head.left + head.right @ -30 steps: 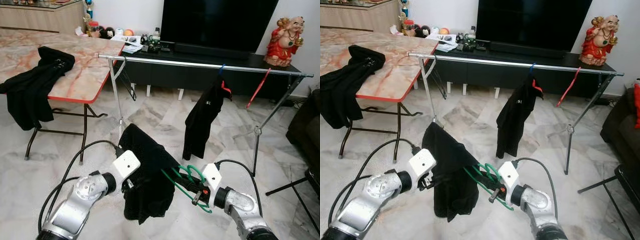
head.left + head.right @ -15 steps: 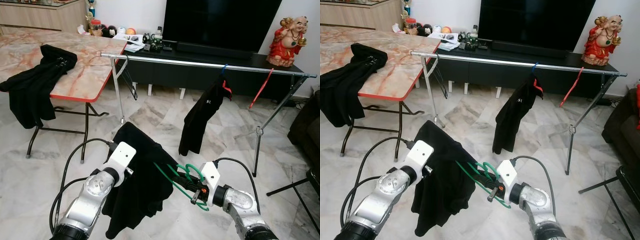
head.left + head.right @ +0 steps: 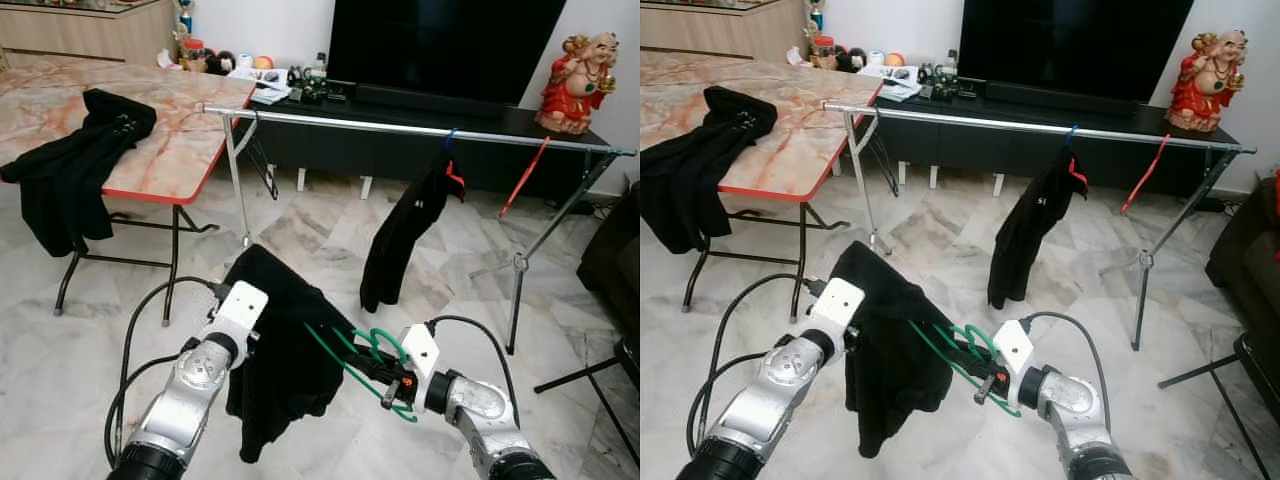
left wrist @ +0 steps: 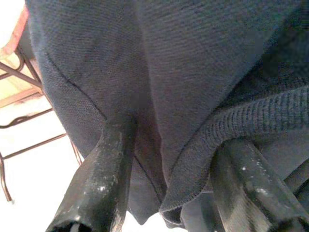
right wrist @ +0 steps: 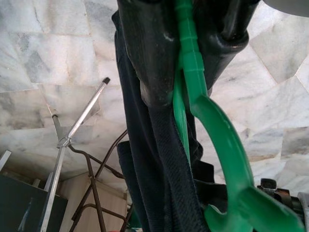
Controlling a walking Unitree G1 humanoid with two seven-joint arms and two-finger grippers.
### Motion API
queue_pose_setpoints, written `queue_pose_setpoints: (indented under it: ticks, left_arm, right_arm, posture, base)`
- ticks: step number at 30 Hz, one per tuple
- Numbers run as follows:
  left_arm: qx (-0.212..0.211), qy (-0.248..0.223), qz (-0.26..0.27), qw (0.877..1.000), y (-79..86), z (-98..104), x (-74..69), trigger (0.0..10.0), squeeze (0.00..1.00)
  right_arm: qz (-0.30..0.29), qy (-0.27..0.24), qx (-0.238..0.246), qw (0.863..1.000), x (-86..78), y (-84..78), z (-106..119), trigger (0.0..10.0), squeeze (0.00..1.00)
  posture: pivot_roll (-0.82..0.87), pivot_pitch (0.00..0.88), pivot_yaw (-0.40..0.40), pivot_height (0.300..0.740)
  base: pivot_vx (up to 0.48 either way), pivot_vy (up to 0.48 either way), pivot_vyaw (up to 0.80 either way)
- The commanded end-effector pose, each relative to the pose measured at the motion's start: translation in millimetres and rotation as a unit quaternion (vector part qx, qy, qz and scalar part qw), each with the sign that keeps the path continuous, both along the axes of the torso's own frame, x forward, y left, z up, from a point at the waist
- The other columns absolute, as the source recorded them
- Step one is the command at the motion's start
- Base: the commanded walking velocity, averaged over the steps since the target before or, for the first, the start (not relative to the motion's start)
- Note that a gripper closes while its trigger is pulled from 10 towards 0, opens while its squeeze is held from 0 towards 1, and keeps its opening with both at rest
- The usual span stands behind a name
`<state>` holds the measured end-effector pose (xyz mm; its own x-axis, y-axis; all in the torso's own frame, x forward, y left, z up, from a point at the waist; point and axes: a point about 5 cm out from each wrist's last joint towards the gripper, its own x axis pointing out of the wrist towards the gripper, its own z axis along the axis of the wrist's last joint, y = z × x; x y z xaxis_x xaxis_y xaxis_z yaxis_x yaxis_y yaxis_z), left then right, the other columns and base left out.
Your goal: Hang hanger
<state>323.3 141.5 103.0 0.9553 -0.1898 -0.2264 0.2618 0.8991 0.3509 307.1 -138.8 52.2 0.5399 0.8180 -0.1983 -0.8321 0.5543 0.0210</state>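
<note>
Right gripper (image 3: 392, 388), lower centre of frame, clamped on the green hanger (image 3: 365, 358) near its hook. Left gripper (image 3: 245, 345) is open at the black garment (image 3: 290, 350) draped over the hanger's far arm; the cloth sits between both fingers (image 4: 104, 169) in the wrist view. The metal clothes rail (image 3: 420, 130) runs across the upper frame, well apart from both.

Risks (judgement): garment is only half seated, so lifting could let it slide off; the thin hanger may twist in the grip and its hook miss the rail.

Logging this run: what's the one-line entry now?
right gripper: shut on green hanger | left gripper: in black garment | rail: ahead
</note>
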Motion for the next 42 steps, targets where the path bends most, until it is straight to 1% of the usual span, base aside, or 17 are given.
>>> queue_pose_setpoints:
  ticks: [1, 6, 14, 15, 16, 17, 18, 20, 21, 22, 23, 26, 31, 33, 35, 36, 42]
  left_arm:
    - [0.003, -0.011, 0.000, 1.000, -1.4, 3.6, 3.3, 0.0, 0.00]
    - [-0.007, -0.009, 0.000, 1.000, -3.3, 2.1, 2.7, 0.0, 0.00]
    - [-0.010, -0.009, 0.007, 1.000, -3.3, 1.4, 3.1, 0.0, 0.00]
    - [-0.011, -0.008, 0.001, 1.000, -4.6, 1.0, 2.8, 3.0, 0.00]
    - [-0.012, -0.008, -0.003, 1.000, -5.5, 0.8, 2.5, 3.0, 0.00]
    - [-0.021, -0.006, -0.013, 1.000, -8.0, 0.5, 1.6, 10.0, 0.00]
    - [-0.033, -0.004, -0.028, 0.999, -11.9, 0.1, 0.0, 10.0, 0.00]
    - [-0.030, 0.000, -0.057, 0.998, -17.7, -1.3, -3.6, 10.0, 0.00]
    - [-0.028, 0.003, -0.063, 0.998, -19.3, -2.9, -5.0, 10.0, 0.33]
    - [-0.033, 0.005, -0.054, 0.998, -18.8, -3.8, -4.9, 10.0, 1.00]
    - [-0.033, 0.005, -0.054, 0.998, -18.8, -3.8, -4.9, 10.0, 1.00]
    - [-0.027, -0.003, -0.027, 0.999, -17.0, -3.7, -1.8, 10.0, 1.00]
    - [-0.034, -0.010, -0.018, 0.999, -19.1, -1.3, 0.6, 10.0, 1.00]
    - [-0.029, -0.017, 0.002, 0.999, -17.8, -0.4, 2.3, 10.0, 1.00]
    - [-0.024, -0.021, 0.009, 0.999, -17.5, -0.1, 3.1, 10.0, 1.00]
    - [-0.016, -0.021, 0.018, 1.000, -17.0, -0.6, 3.7, 10.0, 0.00]
    - [-0.011, -0.013, 0.029, 0.999, -19.3, -4.1, 4.0, 10.0, 0.00]
  right_arm:
    - [-0.005, -0.024, 0.011, 1.000, 4.8, -2.1, 9.8, 0.0, 0.00]
    - [-0.005, -0.023, 0.012, 1.000, 4.1, -2.5, 8.8, 0.0, 0.00]
    - [-0.004, -0.022, 0.012, 1.000, 3.8, -2.0, 8.5, 0.0, 0.00]
    - [-0.004, -0.022, 0.012, 1.000, 3.7, -1.9, 8.4, 0.0, 0.00]
    - [-0.004, -0.022, 0.012, 1.000, 3.6, -1.9, 8.3, 0.0, 0.00]
    - [-0.004, -0.022, 0.012, 1.000, 3.7, -1.9, 8.4, 0.0, 0.00]
    - [-0.004, -0.022, 0.012, 1.000, 3.7, -1.8, 8.4, 0.0, 0.00]
    - [-0.004, -0.022, 0.012, 1.000, 3.7, -1.8, 8.5, 0.0, 0.00]
    - [-0.003, -0.022, 0.012, 1.000, 3.6, -1.5, 8.4, 0.0, 0.00]
    - [0.000, -0.021, 0.013, 1.000, 3.3, -0.8, 8.2, 0.0, 0.00]
    - [0.000, -0.021, 0.013, 1.000, 3.3, -0.8, 8.2, 0.0, 0.00]
    - [0.004, -0.019, 0.017, 1.000, 2.9, 0.5, 8.3, 0.0, 0.00]
    - [0.005, -0.020, 0.018, 1.000, 3.0, -0.2, 8.9, 0.0, 0.00]
    - [0.005, -0.020, 0.018, 1.000, 3.2, -0.8, 9.2, 0.0, 0.00]
    - [0.005, -0.020, 0.018, 1.000, 3.2, -0.8, 9.3, 0.0, 0.00]
    - [0.005, -0.020, 0.018, 1.000, 3.4, -0.9, 9.4, 0.0, 0.00]
    - [0.005, -0.019, 0.018, 1.000, 3.5, -1.1, 9.6, 0.0, 0.00]
  posture:
    - [0.17, 0.000, -0.112, 0.740]
    - [0.17, 0.000, -0.112, 0.740]
    - [0.17, 0.000, -0.112, 0.740]
    - [0.17, 0.000, -0.112, 0.740]
    - [0.17, 0.000, -0.112, 0.740]
    - [0.17, 0.000, -0.112, 0.740]
    - [0.17, 0.000, -0.112, 0.740]
    - [0.17, 0.000, -0.113, 0.740]
    - [0.17, 0.000, -0.113, 0.740]
    - [0.17, 0.000, -0.113, 0.740]
    - [0.17, 0.000, -0.113, 0.740]
    - [0.17, 0.000, -0.113, 0.740]
    - [0.17, 0.000, -0.114, 0.740]
    - [0.17, 0.000, -0.114, 0.740]
    - [0.17, 0.000, -0.114, 0.740]
    - [0.17, 0.000, -0.115, 0.740]
    - [0.17, 0.000, -0.116, 0.740]
  base:
    - [0.000, 0.000, 0.00]
    - [0.000, 0.000, 0.00]
    - [0.000, 0.000, 0.00]
    - [0.000, 0.000, 0.00]
    - [0.000, 0.000, 0.00]
    - [0.000, 0.000, 0.00]
    - [0.000, 0.000, 0.00]
    - [0.000, 0.000, 0.00]
    - [0.000, 0.000, 0.00]
    - [0.000, 0.000, 0.00]
    - [0.000, 0.000, 0.00]
    - [0.000, 0.000, 0.00]
    - [0.000, 0.000, 0.00]
    - [0.000, 0.000, 0.00]
    - [0.000, 0.000, 0.00]
    - [0.000, 0.000, 0.00]
    - [0.000, 0.000, 0.00]
